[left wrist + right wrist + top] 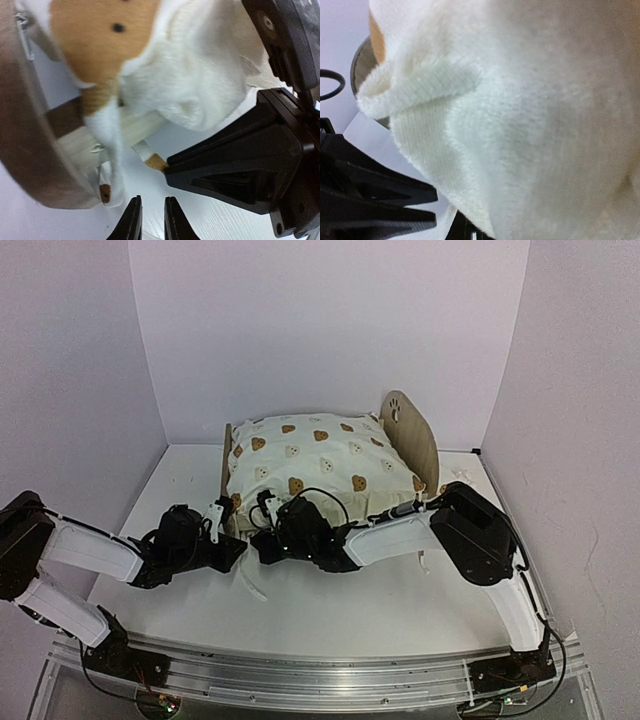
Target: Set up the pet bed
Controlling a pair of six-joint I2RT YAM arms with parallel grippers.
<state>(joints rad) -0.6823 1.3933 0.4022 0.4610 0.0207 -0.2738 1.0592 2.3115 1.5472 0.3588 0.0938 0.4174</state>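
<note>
Table (330, 615): the pet bed (335, 450) sits mid-table, toward the far side. It has a light-wood frame with a rounded end board (412, 435) at the right. A cream bear-print duvet (300, 472) is heaped on top, puffy. Judge it soft, light and floppy: you'd do best to pinch a near hem or corner, not the bulk. The right end effector (264, 543) is at the duvet's near edge, fabric blocking its view, so grip can't be told. The left end effector (152, 220), by the near-left corner, is all but clenched on nothing. A tie string (149, 156) trails on the table.
</note>
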